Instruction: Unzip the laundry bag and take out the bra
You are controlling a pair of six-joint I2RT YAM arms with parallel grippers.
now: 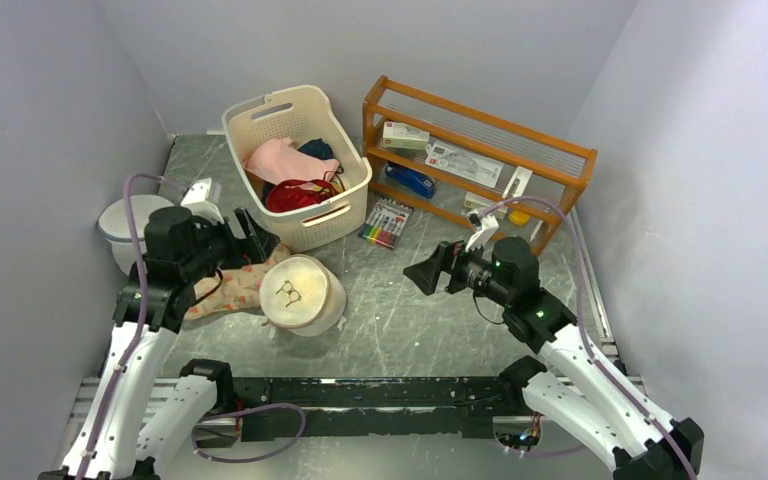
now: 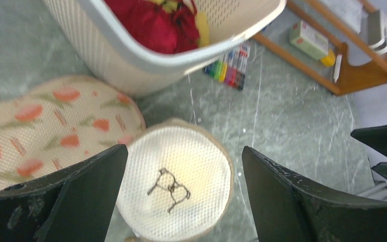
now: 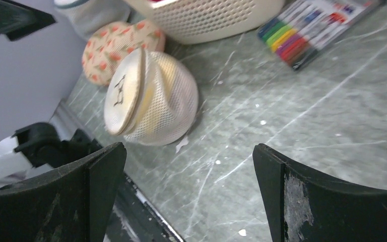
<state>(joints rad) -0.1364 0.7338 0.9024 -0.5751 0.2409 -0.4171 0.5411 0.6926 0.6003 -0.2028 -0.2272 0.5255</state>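
Note:
The laundry bag [image 1: 302,292] is a round cream mesh drum with a black bra outline on its flat top, standing on the table left of centre. It also shows in the left wrist view [image 2: 176,181] and in the right wrist view [image 3: 151,98]. It looks zipped; the bra inside is hidden. My left gripper [image 1: 258,236] is open and empty, above and behind the bag; in its own view [image 2: 184,194] the bag's top lies between the open jaws. My right gripper [image 1: 428,272] is open and empty, to the right of the bag, apart from it [image 3: 189,186].
A cream floral mesh pouch [image 1: 228,290] lies left of the bag, touching it. A white laundry basket [image 1: 300,165] with clothes stands behind. A marker pack [image 1: 385,222] and a wooden rack [image 1: 475,160] are at the back right. A white round bag with grey-blue rim [image 1: 122,228] sits far left.

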